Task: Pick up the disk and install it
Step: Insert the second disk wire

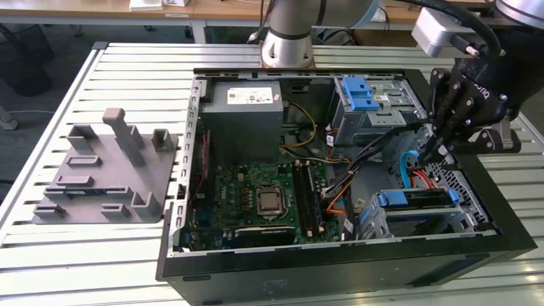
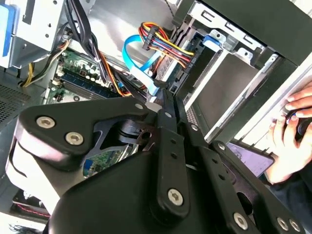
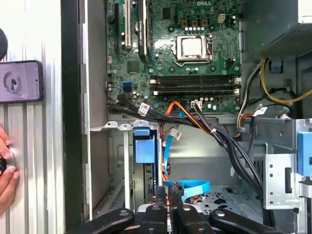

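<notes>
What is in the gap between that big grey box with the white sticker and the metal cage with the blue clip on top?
In the exterior view, yellow and black cables run between the power supply box and the drive cage.

Slatted metal table (image 1: 102, 255), wooden desks (image 1: 221, 9) behind, dark floor (image 1: 34, 64) beyond.

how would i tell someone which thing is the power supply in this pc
Start at the open black computer case lying on the slatted table. Inside it, go to the far corner on the exterior view's left, just beyond the green motherboard. The power supply is the big plain grey box with a white sticker, the largest solid block in there.
</notes>
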`<state>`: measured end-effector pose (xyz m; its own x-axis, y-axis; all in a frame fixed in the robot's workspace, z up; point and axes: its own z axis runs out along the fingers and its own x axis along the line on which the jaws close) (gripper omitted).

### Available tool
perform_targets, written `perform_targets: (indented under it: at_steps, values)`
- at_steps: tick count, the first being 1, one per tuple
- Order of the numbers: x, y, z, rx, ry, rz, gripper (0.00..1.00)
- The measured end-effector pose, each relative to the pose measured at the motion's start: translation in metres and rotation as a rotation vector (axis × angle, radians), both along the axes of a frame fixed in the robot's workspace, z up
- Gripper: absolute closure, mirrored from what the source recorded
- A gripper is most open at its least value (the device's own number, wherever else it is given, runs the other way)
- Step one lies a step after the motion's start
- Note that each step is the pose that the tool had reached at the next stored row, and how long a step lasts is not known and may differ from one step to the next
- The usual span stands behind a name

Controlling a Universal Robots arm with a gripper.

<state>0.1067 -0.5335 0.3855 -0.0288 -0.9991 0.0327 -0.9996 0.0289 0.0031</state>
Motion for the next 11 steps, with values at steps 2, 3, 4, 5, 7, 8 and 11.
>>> perform_targets:
  at_steps: [2,3,4,5,7,8,11]
  values:
    - [0.0,0.002,-0.0001,-0.0002,0.0013,0.0,0.82]
    - [0.0,0.0033,-0.0001,-0.0003,0.002,0.0,0.82]
    - [-0.0001,0.0041,-0.0003,-0.0002,0.0027,0.0,0.82]
    - [-0.0001,0.0048,-0.0004,-0.0002,0.0035,0.0,0.82]
    - [-0.0001,0.0057,-0.0016,-0.0001,0.0057,0.0,0.81]
    - [-0.0001,0.0059,-0.0027,0.0,0.0066,0.0,0.75]
    - [-0.0001,0.0061,-0.0062,0.0001,0.0115,0.0,0.75]
